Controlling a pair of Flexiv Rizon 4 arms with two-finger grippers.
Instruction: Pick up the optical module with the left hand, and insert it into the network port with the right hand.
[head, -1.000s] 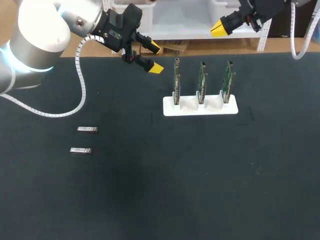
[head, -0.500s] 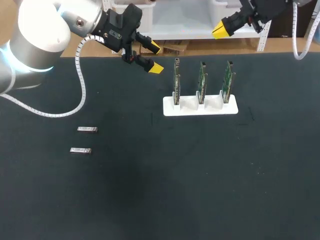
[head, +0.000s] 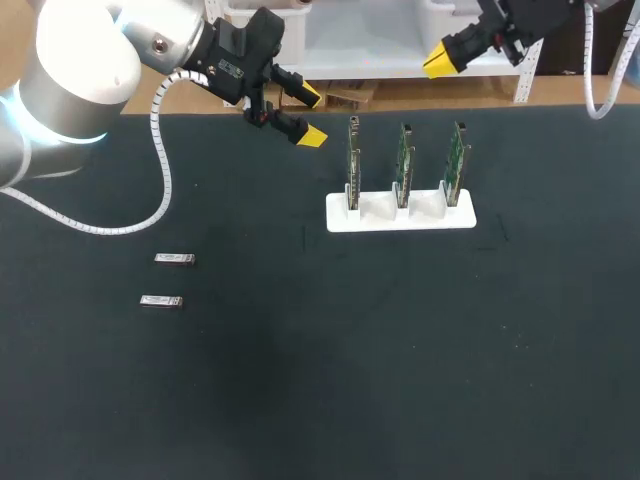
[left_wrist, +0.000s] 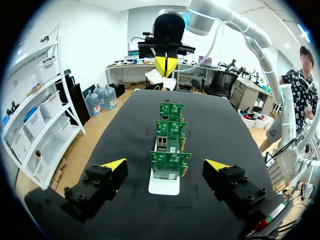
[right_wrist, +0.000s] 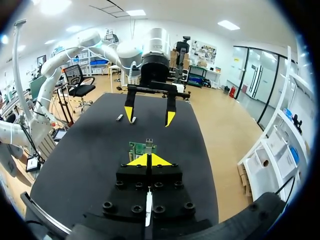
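while the left gripper (head: 311, 117) hung over the far side of the black table (head: 400, 360) with its fingers spread wide and nothing between them, the right gripper (head: 437, 58) hung high toward the far right, its yellow tips pressed together on nothing. one optical module (head: 174, 259) lay flat near the table's left side with a second module (head: 161, 300) just beside it, both well apart from the grippers. three green circuit boards (head: 403, 160) stood upright in a white holder (head: 400, 216), lined up straight ahead of the left gripper.

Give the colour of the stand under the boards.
The stand is white; the head view shows it best.
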